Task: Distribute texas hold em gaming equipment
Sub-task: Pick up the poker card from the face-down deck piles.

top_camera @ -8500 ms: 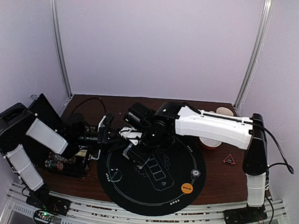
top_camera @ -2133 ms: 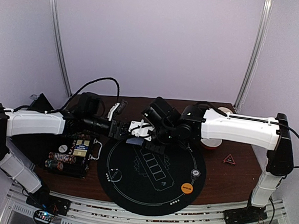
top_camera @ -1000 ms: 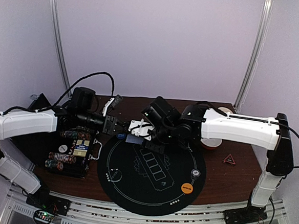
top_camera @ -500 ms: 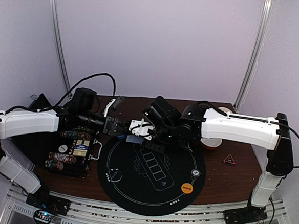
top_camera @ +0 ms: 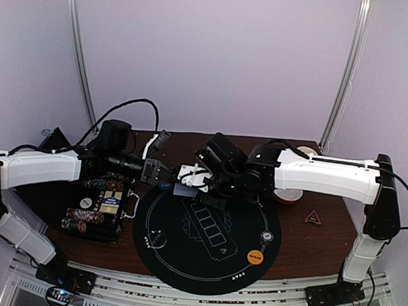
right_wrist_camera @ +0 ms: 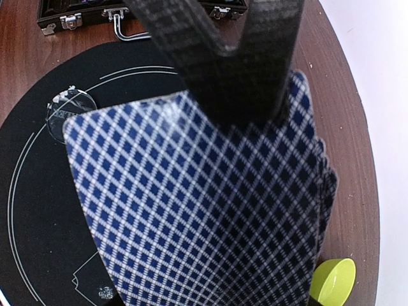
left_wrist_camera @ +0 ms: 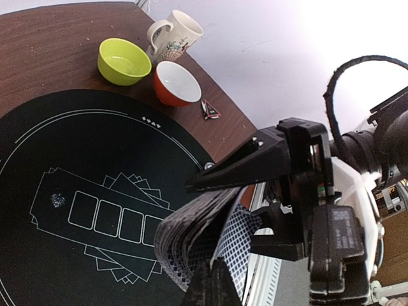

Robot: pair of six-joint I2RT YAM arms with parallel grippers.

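Above the far edge of the mat [top_camera: 203, 268], my right gripper [top_camera: 186, 182] clamps the deck [right_wrist_camera: 191, 204], left gripper [left_wrist_camera: 213, 285] pressed shut beside it, nothing dealt yet.

**Top view:** fixed, high on the near side of the round black mat [top_camera: 204, 244], looking down over all of it.
**Left wrist view:** close, angled across the mat towards the lime-green bowl [left_wrist_camera: 124, 60] beyond it.
**Right wrist view:** closest, looking down on the mat, mostly blocked by blue diamond-backed playing cards [right_wrist_camera: 204, 210].
All views share the mat.
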